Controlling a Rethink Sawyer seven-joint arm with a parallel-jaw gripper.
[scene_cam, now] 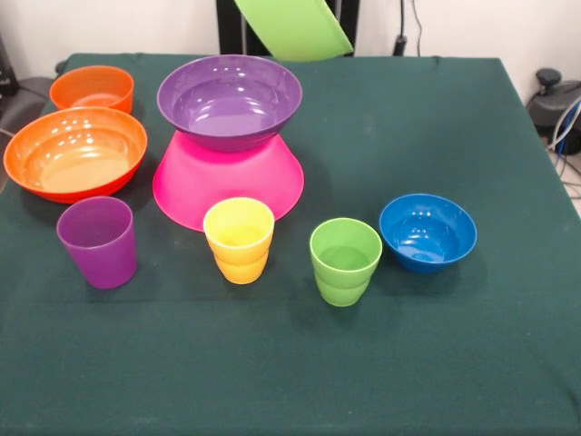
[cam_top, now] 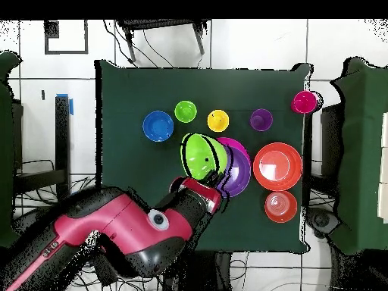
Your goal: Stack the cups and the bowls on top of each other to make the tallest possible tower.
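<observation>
The tower is an inverted pink bowl point(scene_cam: 227, 182) with an upright purple bowl point(scene_cam: 229, 98) on it. The lime green bowl point(scene_cam: 292, 27) hangs tilted in the air above and behind the tower. In the overhead view my gripper point(cam_top: 208, 180) holds this bowl point(cam_top: 201, 155) by its rim, beside the purple bowl point(cam_top: 241, 170). The gripper itself is out of the front view. The purple cup point(scene_cam: 98, 242), yellow cup point(scene_cam: 239, 240) and green cup point(scene_cam: 345, 261) stand upright in a row in front of the tower. The pink cup point(cam_top: 305, 101) stands at the table's corner, seen only in the overhead view.
The large orange bowl point(scene_cam: 76, 153) and small orange bowl point(scene_cam: 92, 88) sit left of the tower. The small blue bowl point(scene_cam: 428, 232) sits right of the green cup. The arm point(cam_top: 121, 227) reaches in over the table's edge. Cables lie past the table's right side.
</observation>
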